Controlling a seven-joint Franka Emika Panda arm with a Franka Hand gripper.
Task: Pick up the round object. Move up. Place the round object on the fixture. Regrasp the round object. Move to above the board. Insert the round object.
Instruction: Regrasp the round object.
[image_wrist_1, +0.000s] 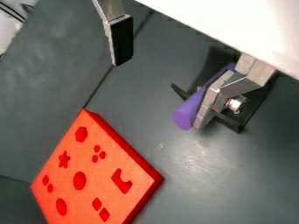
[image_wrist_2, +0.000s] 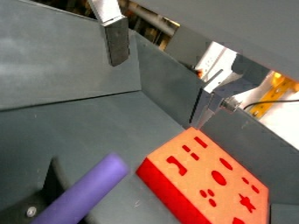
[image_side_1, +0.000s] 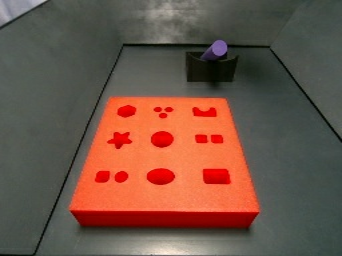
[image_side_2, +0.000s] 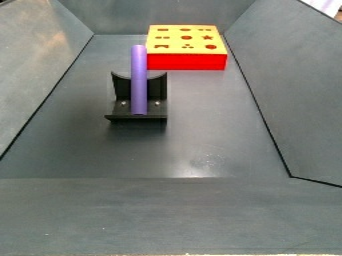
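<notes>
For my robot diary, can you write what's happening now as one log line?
stage: peg parked, regrasp pending | round object: on fixture, unheld | gripper: open, raised over the floor | board: holes empty

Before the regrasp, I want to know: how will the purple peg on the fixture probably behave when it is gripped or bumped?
The purple peg looks rigid and smooth, so it may slip. Leaning in the fixture, it could tip or roll if bumped. The open gripper is above, not touching it.

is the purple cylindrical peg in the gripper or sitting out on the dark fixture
Out of the gripper: its fingers are spread with nothing between them, and the smooth purple cylindrical peg rests propped in the dark notched fixture.
</notes>
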